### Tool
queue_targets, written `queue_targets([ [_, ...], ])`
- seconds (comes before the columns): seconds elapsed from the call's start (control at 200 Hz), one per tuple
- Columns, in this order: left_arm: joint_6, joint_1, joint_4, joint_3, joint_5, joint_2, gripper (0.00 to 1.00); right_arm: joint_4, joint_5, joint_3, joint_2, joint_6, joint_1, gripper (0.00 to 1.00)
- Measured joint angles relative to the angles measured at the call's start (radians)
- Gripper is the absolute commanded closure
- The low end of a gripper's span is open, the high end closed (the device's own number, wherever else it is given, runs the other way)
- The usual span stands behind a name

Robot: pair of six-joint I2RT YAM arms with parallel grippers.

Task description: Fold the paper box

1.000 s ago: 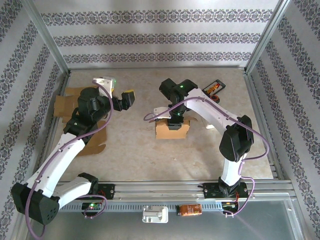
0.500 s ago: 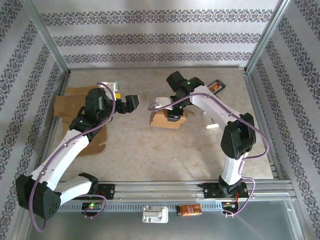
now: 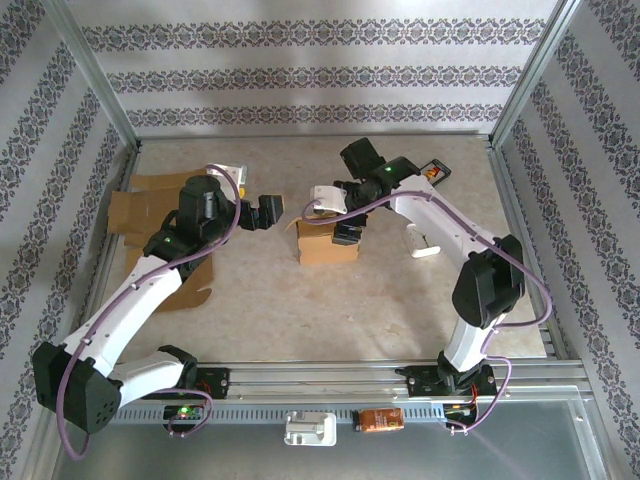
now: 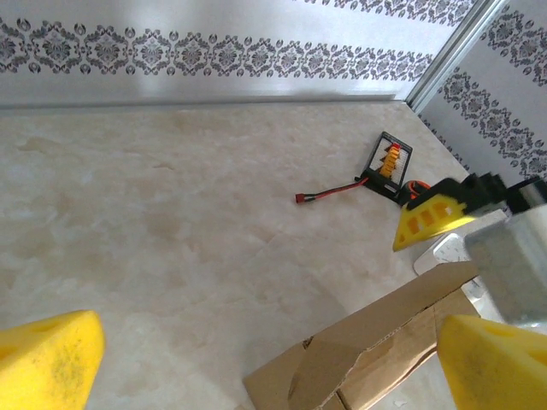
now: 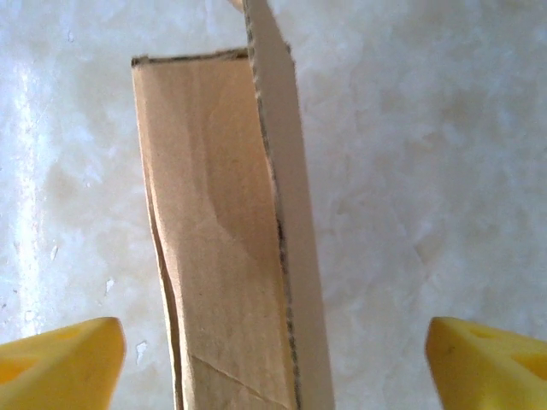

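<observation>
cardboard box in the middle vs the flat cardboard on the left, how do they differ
The brown cardboard box is folded up into a standing block; the flat brown cardboard lies unfolded on the table. The box sits mid-table below the open right gripper; the flat cardboard lies at the left edge, partly under the left arm. Both are plain brown cardboard, and neither is held.

A pale marble-patterned bench (image 3: 400, 300) sits inside grey floral-striped wallpaper walls (image 3: 320, 75) with metal corner posts (image 3: 525, 75). Flat brown cardboard sheets (image 3: 135, 205) lie at the left edge. At the far right lies a small black device with an orange label (image 4: 391, 161), with a thin red-tipped cable (image 4: 329, 192) just left of it. On the near rail sit a white block (image 3: 309, 430) and an orange one (image 3: 380, 419).
</observation>
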Motion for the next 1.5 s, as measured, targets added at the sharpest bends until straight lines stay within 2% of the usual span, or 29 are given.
queue_targets([
  [0.2, 0.047, 0.0, -0.023, 0.017, 0.003, 0.029, 0.0, 0.021, -0.051, -0.023, -0.063, 0.033, -0.016, 0.02],
  [0.365, 0.064, -0.003, -0.097, 0.071, 0.011, 0.074, 0.06, 0.077, -0.161, -0.059, -0.169, 0.156, -0.087, 0.02],
  [0.525, 0.064, -0.034, -0.186, 0.196, 0.051, 0.162, 0.13, 0.247, -0.242, -0.166, -0.315, 0.452, -0.2, 0.02],
  [0.695, 0.068, -0.075, -0.276, 0.261, 0.121, 0.237, 0.16, 0.31, -0.288, -0.194, -0.332, 0.77, -0.313, 0.03],
  [0.859, 0.08, -0.105, -0.371, 0.272, 0.161, 0.251, 0.15, 0.34, -0.313, -0.383, -0.381, 0.969, -0.354, 0.08],
  [0.939, 0.082, -0.13, -0.405, 0.277, 0.161, 0.251, 0.12, 0.344, -0.314, -0.452, -0.407, 0.994, -0.346, 0.04],
  [1.049, 0.082, -0.164, -0.442, 0.278, 0.148, 0.251, 0.1, 0.353, -0.315, -0.499, -0.429, 0.988, -0.346, 0.06],
  [1.214, 0.083, -0.171, -0.465, 0.276, 0.075, 0.251, 0.08, 0.385, -0.326, -0.506, -0.414, 0.937, -0.339, 0.18],
  [1.279, 0.083, -0.171, -0.467, 0.271, 0.051, 0.251, 0.09, 0.395, -0.336, -0.506, -0.397, 0.916, -0.326, 0.25],
  [1.499, 0.082, -0.171, -0.468, 0.269, 0.041, 0.267, 0.19, 0.416, -0.35, -0.505, -0.34, 0.885, -0.288, 0.41],
])
